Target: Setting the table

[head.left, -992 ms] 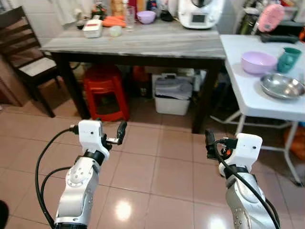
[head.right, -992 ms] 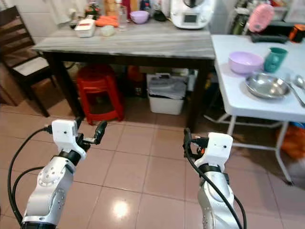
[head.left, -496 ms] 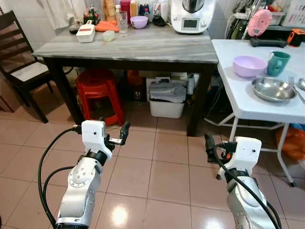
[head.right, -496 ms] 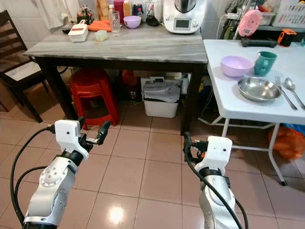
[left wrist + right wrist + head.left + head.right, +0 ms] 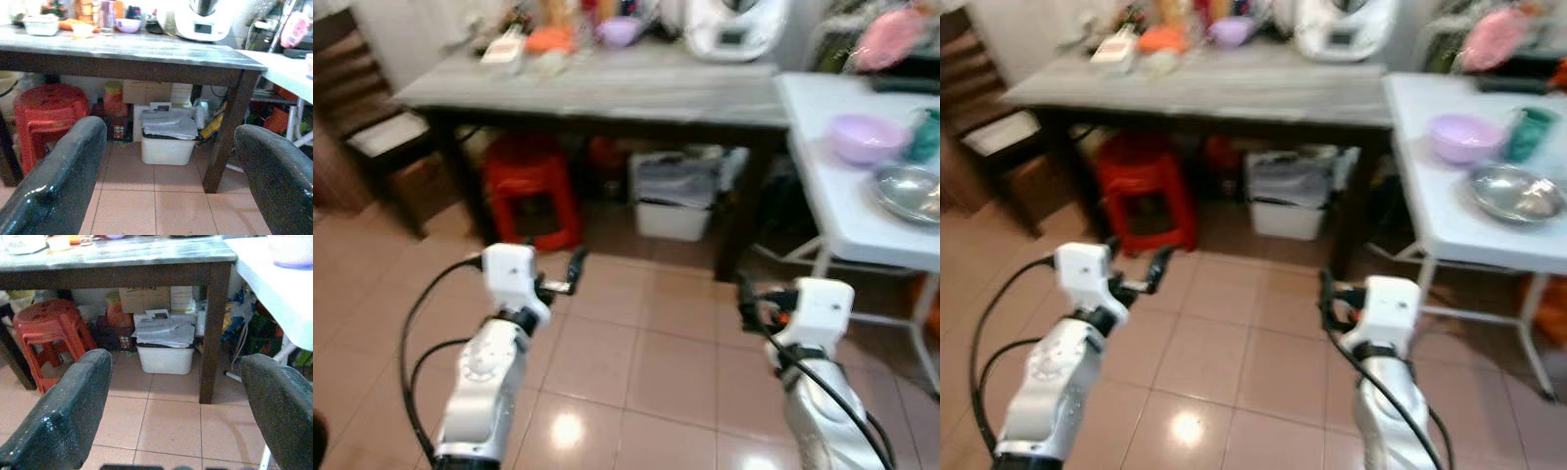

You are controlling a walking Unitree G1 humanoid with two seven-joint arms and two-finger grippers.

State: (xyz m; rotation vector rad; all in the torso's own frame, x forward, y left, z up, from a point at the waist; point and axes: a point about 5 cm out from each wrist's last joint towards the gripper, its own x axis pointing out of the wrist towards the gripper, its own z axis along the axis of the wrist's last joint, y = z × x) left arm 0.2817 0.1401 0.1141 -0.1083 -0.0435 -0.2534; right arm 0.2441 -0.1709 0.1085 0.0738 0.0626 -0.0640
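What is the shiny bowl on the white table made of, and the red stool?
The shiny bowl looks like metal, probably stainless steel: it is silvery grey and reflects light. The red stool looks like moulded plastic: one even red colour with a smooth, slightly glossy surface. The head views are blurred, so both are best guesses.

My two arms: silver jointed forearms, white boxy wrist housings, looping black cables. Left gripper, left of frame centre, and right gripper, lower right, each carry two long glossy black fingers
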